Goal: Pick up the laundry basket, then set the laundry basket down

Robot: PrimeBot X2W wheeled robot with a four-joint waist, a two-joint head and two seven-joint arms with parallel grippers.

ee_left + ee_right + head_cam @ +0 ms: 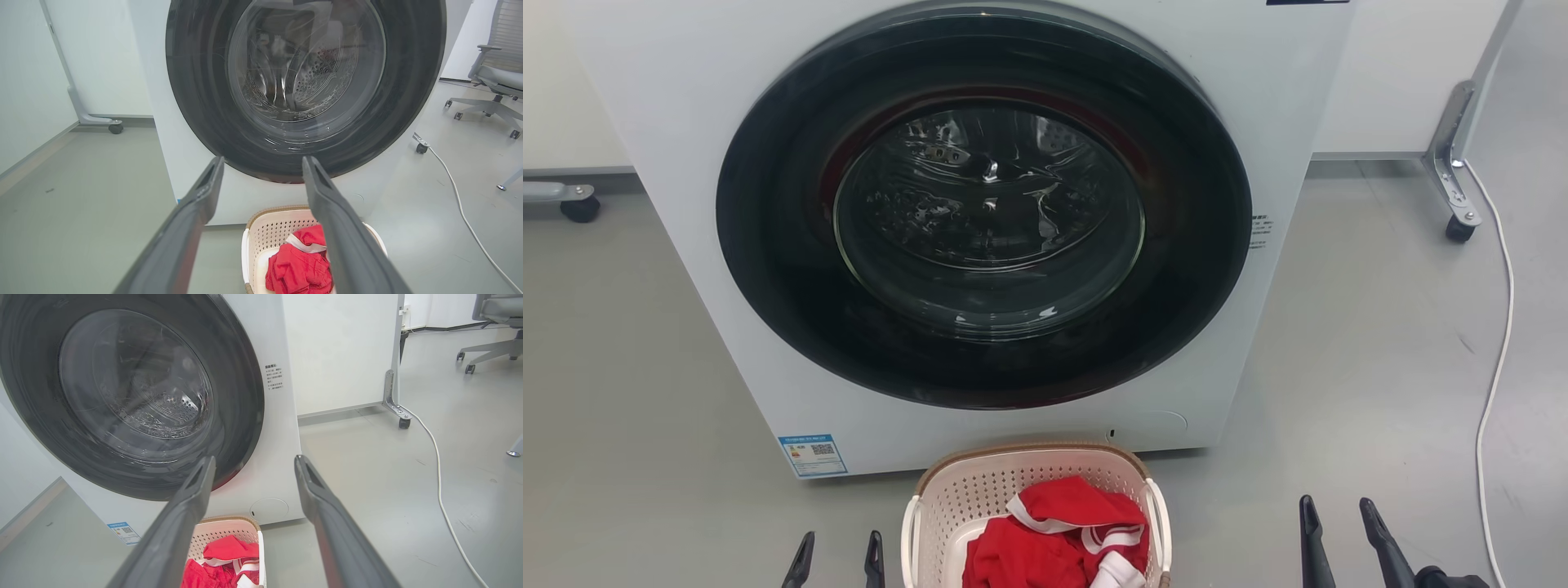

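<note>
Judging from how things lie, the pick-up has not begun and the approach is the step in hand. At 7 o'clock in the head view the left tool [840, 549] hangs released, fingers apart and gripping nothing, just beside the basket's left handle [910, 531] but not touching it. The laundry basket [980, 482] stands on the grey floor [645, 367] at 6 o'clock, between the two tools, with a red and white garment [1054, 543] heaped inside. Its far rim lies near the foot of the washing machine [670, 163] at 12 o'clock; whether they touch I cannot tell. At 5 o'clock the right tool [1338, 518] is likewise released and empty, and it stands further out from the right handle [1161, 523] than its partner does from the left. The next move likely calls for both tools to drop and close evenly on the side handles, the right one travelling more toward 9 o'clock, so the basket rises level. The machine's round door [984, 220] looms above the basket, so a lift should come up and back toward 6 o'clock. At 3 o'clock a white cable [1499, 351] trails over the floor past a castered partition foot [1458, 196], well apart from the basket. An office chair [496, 77] stands beyond, out of the way.
</note>
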